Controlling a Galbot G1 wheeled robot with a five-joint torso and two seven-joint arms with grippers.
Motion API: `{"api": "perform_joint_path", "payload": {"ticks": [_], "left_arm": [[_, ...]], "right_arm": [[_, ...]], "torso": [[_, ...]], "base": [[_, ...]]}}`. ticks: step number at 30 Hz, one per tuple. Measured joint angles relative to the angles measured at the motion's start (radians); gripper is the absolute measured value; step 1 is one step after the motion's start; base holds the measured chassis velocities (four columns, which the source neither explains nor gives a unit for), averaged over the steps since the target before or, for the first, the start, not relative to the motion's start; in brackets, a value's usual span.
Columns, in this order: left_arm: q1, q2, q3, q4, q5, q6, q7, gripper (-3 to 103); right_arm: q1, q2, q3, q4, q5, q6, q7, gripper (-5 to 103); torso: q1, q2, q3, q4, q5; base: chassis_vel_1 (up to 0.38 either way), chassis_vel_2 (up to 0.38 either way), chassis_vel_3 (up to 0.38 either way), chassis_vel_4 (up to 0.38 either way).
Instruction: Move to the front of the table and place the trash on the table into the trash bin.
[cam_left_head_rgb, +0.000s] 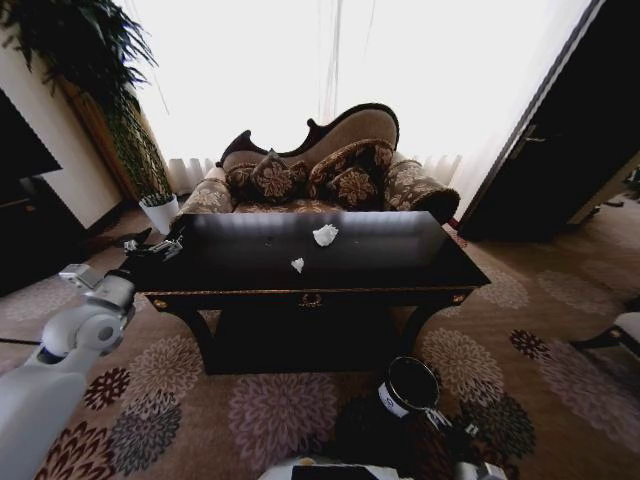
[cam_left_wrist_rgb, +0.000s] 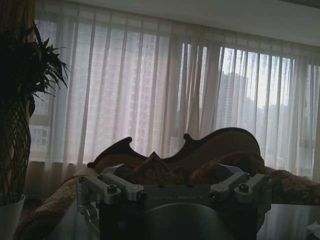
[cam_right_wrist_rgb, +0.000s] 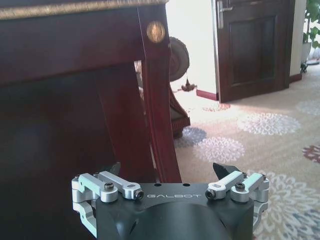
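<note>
The black table (cam_left_head_rgb: 400, 262) with gold trim stands straight ahead, and its apron and leg (cam_right_wrist_rgb: 155, 100) loom close in the right wrist view. Two bits of trash lie on its top: a larger white paper wad (cam_left_head_rgb: 325, 235) and a smaller one (cam_left_head_rgb: 297, 265). The trash bin (cam_left_head_rgb: 410, 388), black with a pale rim, stands on the carpet before the table's right half. My left gripper (cam_left_head_rgb: 150, 248) (cam_left_wrist_rgb: 170, 172) hovers open at the table's left end. My right gripper (cam_left_head_rgb: 450, 425) (cam_right_wrist_rgb: 170, 170) hangs low and open beside the bin, facing the table's leg.
An ornate sofa (cam_left_head_rgb: 320, 170) sits right behind the table before bright curtains. A potted plant (cam_left_head_rgb: 158, 210) and a dark cabinet (cam_left_head_rgb: 30, 220) stand at the left. A dark door (cam_left_head_rgb: 560, 150) is at the right. Patterned carpet (cam_left_head_rgb: 280, 410) lies in front.
</note>
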Motion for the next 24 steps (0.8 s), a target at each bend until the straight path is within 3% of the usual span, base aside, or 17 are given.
{"api": "perform_joint_path", "payload": {"ticks": [15,24], "left_arm": [[0.0,0.0,0.0,0.0,0.0,0.0,0.0,100],[0.0,0.0,0.0,0.0,0.0,0.0,0.0,100]], "right_arm": [[-0.19,-0.006,0.086,0.402,0.038,-0.031,0.064,100],[-0.151,-0.069,0.165,0.523,0.051,-0.132,0.16,100]], "torso": [[0.0,0.0,0.0,0.0001,0.0],[0.0,0.0,0.0,0.0002,0.0003]], "base": [[0.0,0.0,0.0,0.0],[0.0,0.0,0.0,0.0]]}}
